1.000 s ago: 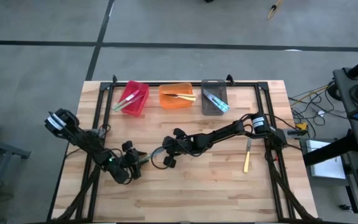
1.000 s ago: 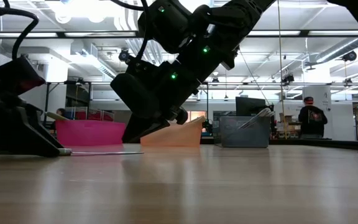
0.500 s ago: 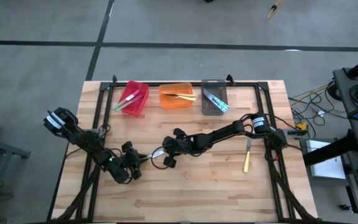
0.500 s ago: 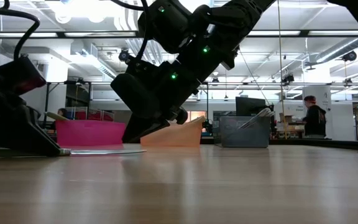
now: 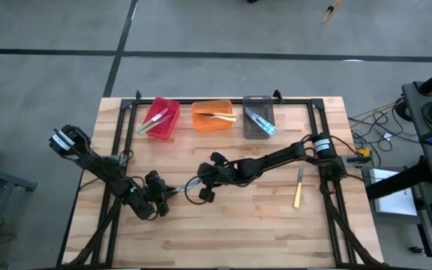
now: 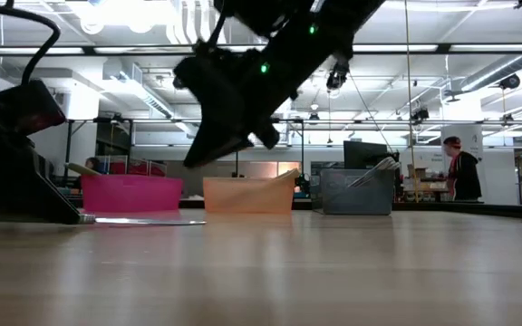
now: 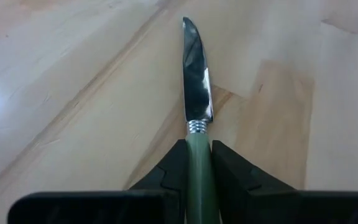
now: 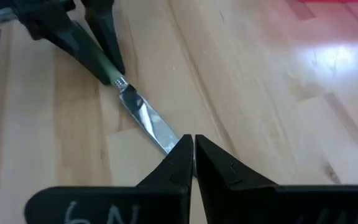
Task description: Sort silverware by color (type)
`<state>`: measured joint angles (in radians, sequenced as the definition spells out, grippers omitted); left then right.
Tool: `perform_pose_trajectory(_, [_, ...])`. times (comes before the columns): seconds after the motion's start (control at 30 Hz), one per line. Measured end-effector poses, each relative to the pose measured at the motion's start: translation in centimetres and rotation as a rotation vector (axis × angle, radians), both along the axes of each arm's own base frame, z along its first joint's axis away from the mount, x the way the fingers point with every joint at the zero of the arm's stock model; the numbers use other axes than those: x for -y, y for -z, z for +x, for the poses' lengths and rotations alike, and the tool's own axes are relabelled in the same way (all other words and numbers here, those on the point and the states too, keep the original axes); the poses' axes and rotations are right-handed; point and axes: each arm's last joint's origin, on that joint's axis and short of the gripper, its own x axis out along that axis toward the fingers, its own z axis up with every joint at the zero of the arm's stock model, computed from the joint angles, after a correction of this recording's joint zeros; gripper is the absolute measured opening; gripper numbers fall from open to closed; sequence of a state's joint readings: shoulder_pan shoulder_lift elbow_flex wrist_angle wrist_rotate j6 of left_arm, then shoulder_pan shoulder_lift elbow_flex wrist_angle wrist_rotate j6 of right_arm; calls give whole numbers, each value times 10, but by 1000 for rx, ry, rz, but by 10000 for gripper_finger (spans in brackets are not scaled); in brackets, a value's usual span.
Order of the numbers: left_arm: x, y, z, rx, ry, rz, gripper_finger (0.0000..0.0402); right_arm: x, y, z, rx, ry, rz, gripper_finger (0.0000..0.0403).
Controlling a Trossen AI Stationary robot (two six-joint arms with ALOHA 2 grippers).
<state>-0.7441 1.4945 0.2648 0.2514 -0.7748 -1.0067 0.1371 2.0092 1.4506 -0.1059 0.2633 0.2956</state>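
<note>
Clamping the green-handled silver knife [image 7: 192, 106], left gripper [image 5: 165, 196] low mid-table, right gripper [image 5: 199, 183] pinched empty over blade tip, bare wood around.

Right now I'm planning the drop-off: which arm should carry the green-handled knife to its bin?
Left. Its end effector is shut on the green-handled silver knife, while the right end effector is shut and empty above the blade tip.

Red bin [image 5: 161, 118], orange bin [image 5: 213, 116], grey bin [image 5: 258, 117] along table [image 5: 261, 217] far edge; person [image 6: 461, 175] in background
</note>
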Motion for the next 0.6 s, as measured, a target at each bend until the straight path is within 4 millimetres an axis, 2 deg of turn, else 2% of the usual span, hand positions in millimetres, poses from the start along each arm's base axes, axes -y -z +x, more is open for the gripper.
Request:
perform_pose_trajectory(0.3, [-3, -16, -1, 71, -29, -14, 35, -21, -35, -13, 50, -49, 7, 9])
perform_pose_trajectory(0.6, [-10, -33, -4, 134, -75, -13, 35, -41, -56, -29, 36, -105, 1, 9])
